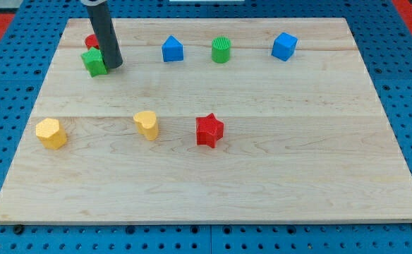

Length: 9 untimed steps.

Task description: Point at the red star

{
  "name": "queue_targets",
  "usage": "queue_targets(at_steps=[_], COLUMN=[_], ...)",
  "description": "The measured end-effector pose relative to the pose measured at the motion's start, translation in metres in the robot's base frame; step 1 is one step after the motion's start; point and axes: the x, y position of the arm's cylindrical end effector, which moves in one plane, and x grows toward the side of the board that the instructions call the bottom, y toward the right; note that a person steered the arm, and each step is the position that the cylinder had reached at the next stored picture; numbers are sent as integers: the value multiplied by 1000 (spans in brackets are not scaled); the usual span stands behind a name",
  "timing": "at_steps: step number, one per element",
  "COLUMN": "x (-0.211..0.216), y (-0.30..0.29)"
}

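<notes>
The red star (209, 130) lies near the middle of the wooden board (262, 176), a little toward the view's bottom. My tip (113, 65) is at the upper left of the board, touching the right side of a green block (94, 62). It is far from the red star, up and to the view's left of it. A red block (91, 41) is partly hidden behind the rod.
A blue house-shaped block (172, 49), a green cylinder (221, 50) and a blue cube (284, 46) line the top. A yellow heart (147, 124) and a yellow block (51, 133) lie left of the red star.
</notes>
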Motion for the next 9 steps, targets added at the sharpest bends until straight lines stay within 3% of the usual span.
queue_targets(at_steps=[2, 4, 6, 8, 9], x=[28, 41, 103, 175, 202], y=[53, 195, 253, 284, 262])
